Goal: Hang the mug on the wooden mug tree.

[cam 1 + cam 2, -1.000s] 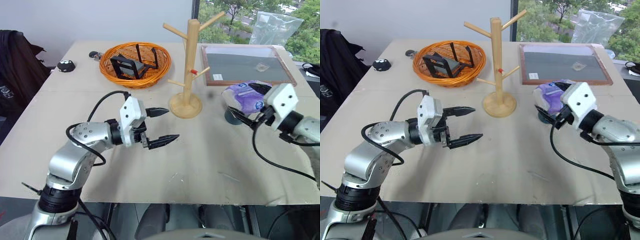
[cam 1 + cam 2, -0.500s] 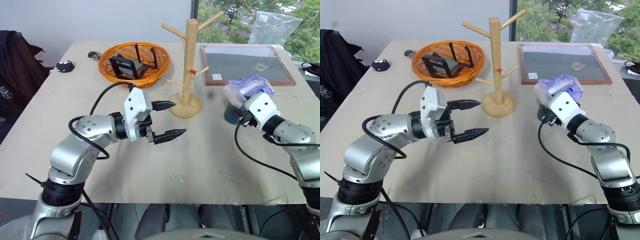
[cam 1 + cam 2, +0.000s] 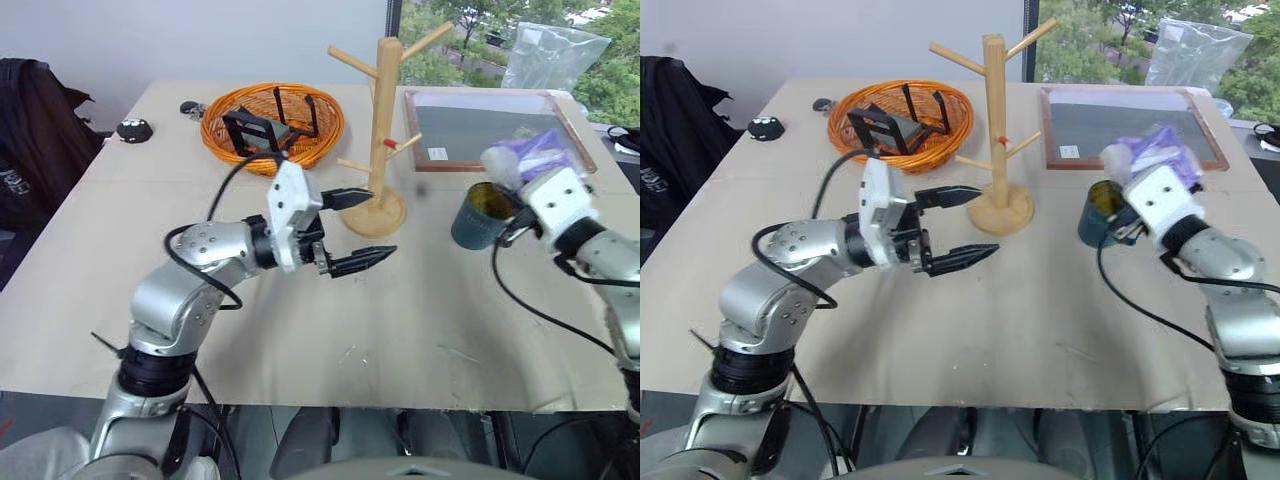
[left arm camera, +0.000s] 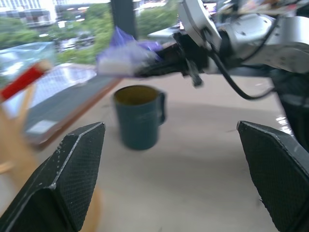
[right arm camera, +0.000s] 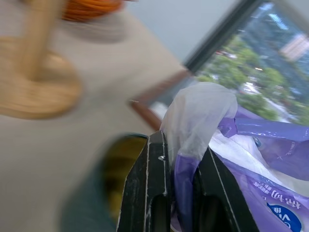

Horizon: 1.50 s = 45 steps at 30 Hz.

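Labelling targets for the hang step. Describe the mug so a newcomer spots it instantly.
On the tan table, look to the robot's right of the wooden mug tree, in front of the framed grey board. The mug stands upright there: teal-blue outside, yellow inside, loop handle, unlike the purple tissue pack lifted just above it.

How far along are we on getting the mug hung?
Done: the purple tissue pack is lifted off the mug, pinched in the right gripper. In hand: the open left gripper is beside the wooden mug tree. Left: grasping and hanging the mug.
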Tool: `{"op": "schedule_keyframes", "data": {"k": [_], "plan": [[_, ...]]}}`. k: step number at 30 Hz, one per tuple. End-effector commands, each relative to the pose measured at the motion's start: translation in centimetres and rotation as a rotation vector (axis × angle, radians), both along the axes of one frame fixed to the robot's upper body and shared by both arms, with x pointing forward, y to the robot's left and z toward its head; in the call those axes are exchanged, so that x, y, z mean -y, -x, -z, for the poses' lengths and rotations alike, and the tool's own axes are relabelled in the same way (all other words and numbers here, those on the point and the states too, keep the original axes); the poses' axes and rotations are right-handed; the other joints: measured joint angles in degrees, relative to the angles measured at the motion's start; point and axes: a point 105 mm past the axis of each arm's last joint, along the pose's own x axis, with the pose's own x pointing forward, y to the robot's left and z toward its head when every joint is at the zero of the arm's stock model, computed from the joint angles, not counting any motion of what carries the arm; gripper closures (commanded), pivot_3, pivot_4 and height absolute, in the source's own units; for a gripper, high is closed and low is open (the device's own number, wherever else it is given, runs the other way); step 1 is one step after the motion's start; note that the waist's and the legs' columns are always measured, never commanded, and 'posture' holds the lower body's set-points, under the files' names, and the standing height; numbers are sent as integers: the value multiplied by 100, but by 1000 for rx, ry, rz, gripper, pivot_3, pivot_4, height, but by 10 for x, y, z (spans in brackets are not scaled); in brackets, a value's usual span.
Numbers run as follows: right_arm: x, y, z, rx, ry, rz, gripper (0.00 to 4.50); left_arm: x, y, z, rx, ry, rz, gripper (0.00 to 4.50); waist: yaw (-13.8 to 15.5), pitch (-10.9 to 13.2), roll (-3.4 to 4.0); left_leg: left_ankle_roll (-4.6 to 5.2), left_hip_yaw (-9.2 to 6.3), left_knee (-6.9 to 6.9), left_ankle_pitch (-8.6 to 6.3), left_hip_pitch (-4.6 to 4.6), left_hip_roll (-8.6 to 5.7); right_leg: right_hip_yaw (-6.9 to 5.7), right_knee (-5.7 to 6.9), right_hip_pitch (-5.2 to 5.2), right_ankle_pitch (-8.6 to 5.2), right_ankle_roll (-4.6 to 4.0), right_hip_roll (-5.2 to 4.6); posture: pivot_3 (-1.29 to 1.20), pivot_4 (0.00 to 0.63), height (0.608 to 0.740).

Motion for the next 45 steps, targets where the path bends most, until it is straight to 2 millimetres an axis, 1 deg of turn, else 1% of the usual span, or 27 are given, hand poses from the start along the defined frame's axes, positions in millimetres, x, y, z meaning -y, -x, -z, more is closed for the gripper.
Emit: {"op": "schedule_keyframes", "data": {"k": [1, 2, 3, 4, 6, 8, 10, 11, 12, 13, 15, 17, 18, 19, 21, 23, 25, 26, 30, 34, 36, 42, 45], "plan": [[35, 26, -19, 64, 3, 140, 4424, 21, 1, 1, 51, -20, 103, 0, 43, 0, -1, 0, -1, 0, 0, -1, -1, -1, -1, 0, 0, 0, 0, 0, 150, 740], [45, 32, -14, 39, 6, 184, 4424, 26, 0, 2, 56, -28, 130, 0, 38, 0, -1, 0, 0, 0, 0, 0, -1, -1, -1, 2, 0, 0, 1, 0, 150, 740], [51, 37, -11, 23, 8, 211, 4424, 29, 0, 3, 61, -32, 147, 0, 42, 0, -1, 1, 0, 0, 0, 0, -1, 0, 0, 2, 0, 0, 1, 0, 150, 740], [59, 44, -3, -11, 7, 251, 4424, 34, -1, 3, 66, -38, 171, 0, 28, 0, -1, 1, 3, 0, 0, 1, -2, 2, 1, 2, 0, 0, 1, 0, 150, 740], [74, 58, 18, -103, -3, 320, 4424, 43, -2, 3, 71, -37, 208, 0, 27, -1, 0, 3, 7, 0, 0, 2, -2, 6, 4, 2, 0, 0, 1, 0, 150, 740], [83, 69, 36, -162, -10, 371, 4424, 49, -3, 3, 76, -42, 230, 0, 6, -1, 1, 4, 6, 1, 0, 4, -1, 5, 4, 4, 0, 0, 2, 0, 150, 740], [87, 76, 54, -219, -30, 398, 4424, 52, -5, 6, 80, -59, 236, 0, -41, -1, 1, 5, 10, 1, -1, 9, -2, 10, 6, 7, 0, 1, 2, 0, 150, 740], [87, 80, 65, -272, -58, 402, 3708, 53, -6, 7, 74, -60, 234, 0, -68, -1, 2, 5, 11, 1, -1, 11, -1, 11, 6, 8, 0, 1, 3, 0, 150, 740], [86, 83, 72, -309, -75, 392, 3434, 53, -7, 8, 64, -58, 230, 0, -85, -2, 3, 5, 14, 1, -1, 14, -1, 14, 8, 8, 0, 1, 3, 0, 150, 740], [87, 84, 73, -317, -87, 395, 2886, 52, -9, 10, 58, -61, 223, 0, -90, -2, 3, 6, 18, 0, -1, 18, 0, 19, 9, 9, 0, 1, 4, 0, 150, 740], [89, 85, 65, -286, -112, 409, 1961, 50, -11, 12, 52, -70, 216, 0, -87, -2, 4, 7, 18, 0, -2, 19, 2, 19, 9, 9, 0, 1, 5, 0, 150, 740], [89, 86, 55, -266, -158, 401, 890, 48, -13, 12, 48, -73, 207, 0, -68, -2, 4, 7, 17, 1, -2, 19, 1, 19, 10, 9, 0, 2, 5, 0, 150, 740], [85, 86, 50, -263, -195, 380, 465, 47, -14, 12, 45, -70, 200, 0, -57, -2, 4, 6, 16, 1, -2, 19, 1, 18, 10, 9, 0, 2, 5, 0, 150, 740], [77, 84, 43, -246, -244, 334, 32, 46, -15, 11, 39, -63, 191, 0, -52, -2, 3, 6, 15, 1, -1, 18, 1, 17, 9, 9, 0, 2, 5, 0, 150, 740], [59, 81, 30, -217, -333, 241, 32, 45, -18, 9, 31, -49, 171, 0, -57, -2, 3, 5, 10, 1, -1, 15, 2, 14, 6, 10, 0, 2, 5, 0, 150, 740], [35, 76, 24, -219, -439, 145, 32, 41, -20, 9, 28, -52, 146, 0, -58, -1, 2, 5, 8, 0, -1, 16, 2, 12, 7, 10, 0, 2, 4, 0, 150, 740], [22, 68, 25, -231, -499, 120, 32, 37, -20, 9, 26, -61, 129, 0, -55, -1, 2, 5, 3, 1, -1, 14, 4, 8, 7, 10, 0, 2, 5, 0, 150, 740], [20, 62, 32, -248, -523, 148, 32, 36, -20, 9, 27, -66, 120, 0, -52, -1, 1, 5, 3, 0, -1, 13, 3, 8, 7, 9, 0, 1, 4, 0, 150, 740], [17, 35, 59, -299, -552, 227, 32, 31, -20, 10, 45, -103, 86, 0, -53, -1, 1, 3, 1, 1, 0, 11, -1, 6, 7, 7, 0, 2, 3, 0, 150, 740], [24, 18, 81, -334, -534, 277, 32, 30, -21, 1, 47, -71, 36, 0, -41, -1, 2, 2, 1, 1, 1, 7, -4, 5, 6, 3, 0, 1, 1, 0, 150, 740], [27, 11, 88, -334, -549, 290, 32, 29, -22, 4, 65, -90, 1, 0, -49, -1, 2, 2, 2, 1, 1, 6, -4, 7, 5, 2, 0, 2, 0, 0, 150, 740], [32, -6, 92, -303, -586, 299, 32, 30, -31, 6, 99, -134, -134, 0, -67, 0, 4, 2, 5, 0, 1, 12, -3, 10, 12, 2, 0, 2, 3, 0, 150, 740], [31, -10, 92, -292, -592, 292, 32, 33, -28, 7, 94, -133, -149, 0, -61, 0, 4, 1, 5, 0, 1, 10, -3, 11, 11, 1, 0, 1, 3, 0, 150, 740]]}}
